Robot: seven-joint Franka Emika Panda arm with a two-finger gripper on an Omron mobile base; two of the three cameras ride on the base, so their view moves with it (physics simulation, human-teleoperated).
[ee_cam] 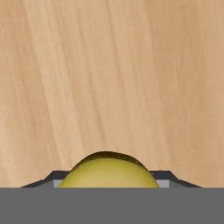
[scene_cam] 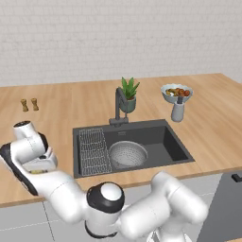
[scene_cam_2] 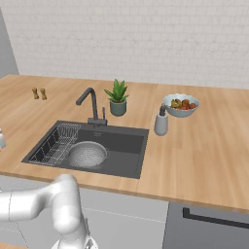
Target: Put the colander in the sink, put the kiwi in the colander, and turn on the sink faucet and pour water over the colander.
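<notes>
You are working at the far left, where the gripper (ee_cam: 107,186) is sitting low over the wooden counter (ee_cam: 109,78) with its jaws closing around the kiwi (ee_cam: 108,171); the fruit is lying between the fingertips, but I cannot tell whether they are gripping it firmly yet. A round fruit caught off-centre is likely to squirt out and roll along the counter as you lift. Moving right, two brown shakers (scene_cam: 29,104) are standing well behind, out of your way. The sink (scene_cam: 177,146) is holding the wire rack (scene_cam: 93,150) and, just beside it, the colander (scene_cam: 126,154), so a short drop is risking the rack instead. The faucet (scene_cam: 118,106) and plant (scene_cam: 128,96) are standing behind the basin, then the soap bottle (scene_cam: 177,111) and fruit bowl (scene_cam: 177,92).
</notes>
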